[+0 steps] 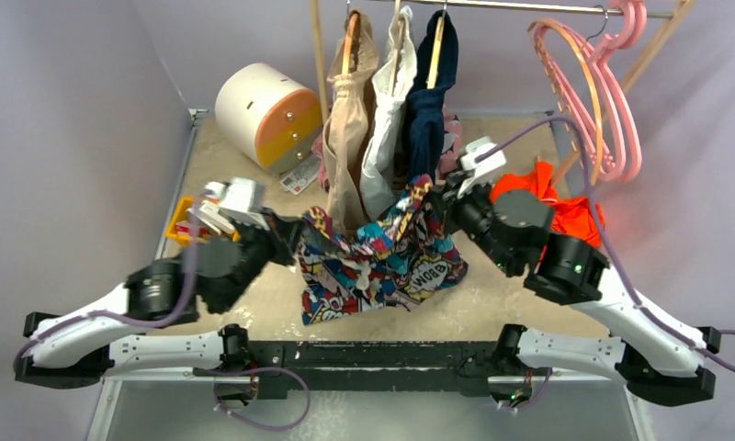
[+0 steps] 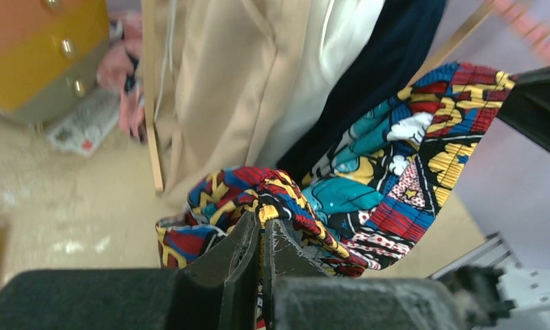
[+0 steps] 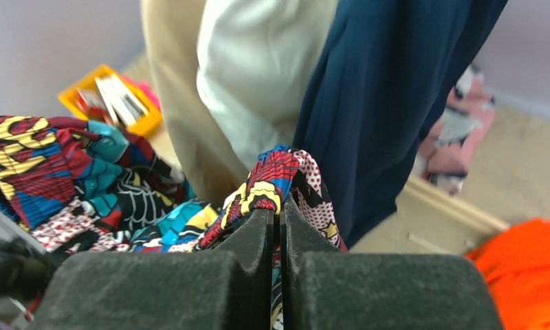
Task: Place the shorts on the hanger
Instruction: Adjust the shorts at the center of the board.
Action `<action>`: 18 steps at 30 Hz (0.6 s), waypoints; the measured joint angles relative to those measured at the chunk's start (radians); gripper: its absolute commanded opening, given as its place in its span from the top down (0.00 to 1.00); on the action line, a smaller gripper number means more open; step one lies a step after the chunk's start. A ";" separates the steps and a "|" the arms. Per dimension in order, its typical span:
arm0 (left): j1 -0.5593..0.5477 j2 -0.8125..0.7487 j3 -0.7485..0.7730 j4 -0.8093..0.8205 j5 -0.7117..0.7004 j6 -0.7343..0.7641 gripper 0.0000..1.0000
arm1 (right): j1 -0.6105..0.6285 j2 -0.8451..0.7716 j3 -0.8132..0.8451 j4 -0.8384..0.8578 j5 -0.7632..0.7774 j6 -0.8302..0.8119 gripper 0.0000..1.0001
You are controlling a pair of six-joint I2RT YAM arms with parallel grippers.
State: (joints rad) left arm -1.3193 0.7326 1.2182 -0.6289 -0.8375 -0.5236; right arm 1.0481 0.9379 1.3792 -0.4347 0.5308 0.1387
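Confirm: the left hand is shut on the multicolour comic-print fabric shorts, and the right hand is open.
No: the right hand is also shut on the multicolour comic-print fabric shorts, per the right wrist view. The left hand is as stated.

Top external: looked down from above and behind arm bases, toward rail (image 1: 529, 7) at back; wide, took in whole table (image 1: 254, 308).
Left wrist: sat close behind own fingers (image 2: 232, 256), faced rightward across shorts (image 1: 382, 257).
Right wrist: equally close, faced leftward.
Shared across all three: shorts, navy garment (image 1: 430, 101).
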 measured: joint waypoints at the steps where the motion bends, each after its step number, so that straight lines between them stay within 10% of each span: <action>1: 0.000 0.010 -0.052 -0.001 0.005 -0.030 1.00 | 0.000 -0.011 -0.055 -0.005 -0.002 0.024 1.00; 18: 0.000 0.135 -0.486 0.073 0.071 -0.339 0.99 | 0.000 -0.132 -0.293 -0.145 0.059 0.280 1.00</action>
State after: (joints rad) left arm -1.3193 0.8680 0.7326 -0.5560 -0.7662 -0.8627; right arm 1.0481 0.8055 1.0863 -0.5800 0.5900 0.4187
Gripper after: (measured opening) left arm 0.012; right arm 0.011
